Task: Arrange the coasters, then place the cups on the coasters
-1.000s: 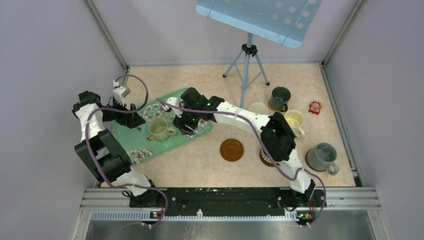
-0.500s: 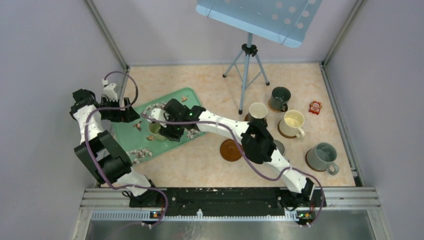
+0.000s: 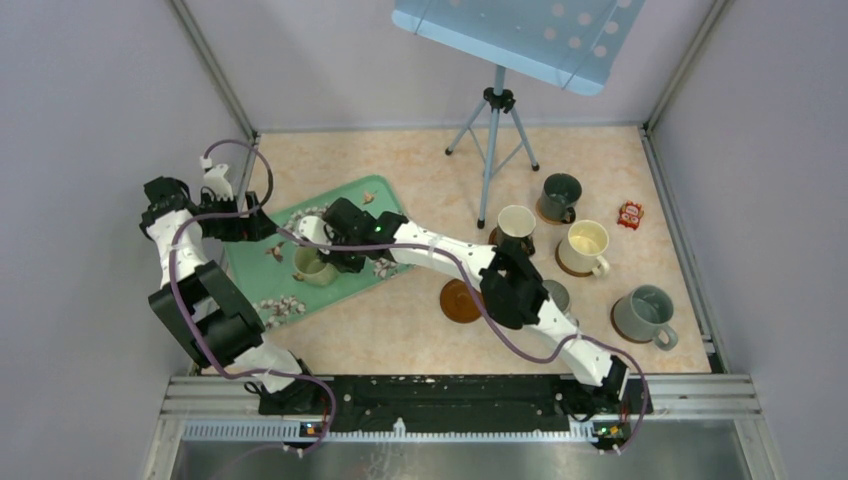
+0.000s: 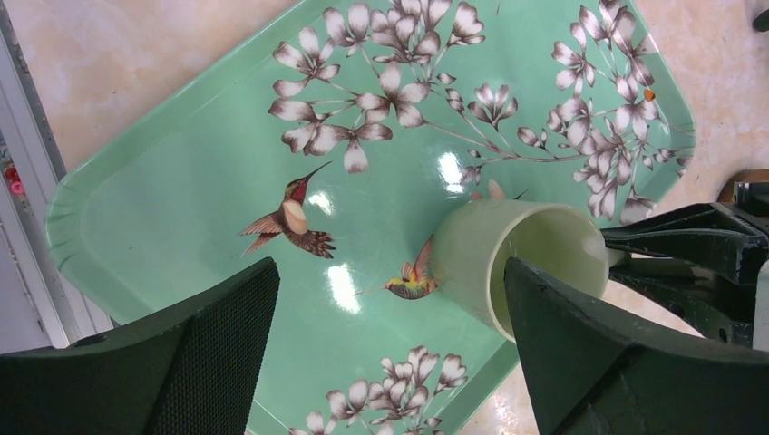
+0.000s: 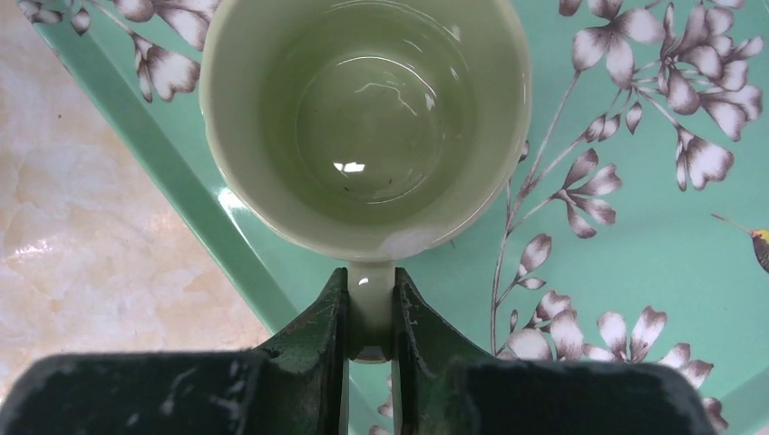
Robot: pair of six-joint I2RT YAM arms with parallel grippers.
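Pale green mug (image 5: 363, 118) handle pinched in right gripper (image 5: 370, 290)

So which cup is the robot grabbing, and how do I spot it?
Find the big green flowery tray on the left. The only cup on it is pale green, with jaws pinching its handle. Every other cup stands off the tray, further right.

Bright, even overhead light; shadows soft. Glare spots on tray (image 4: 345, 285), mid-frame, and inside mug (image 5: 363, 136). Wrist views: foreground along bottom edge slightly blurred.
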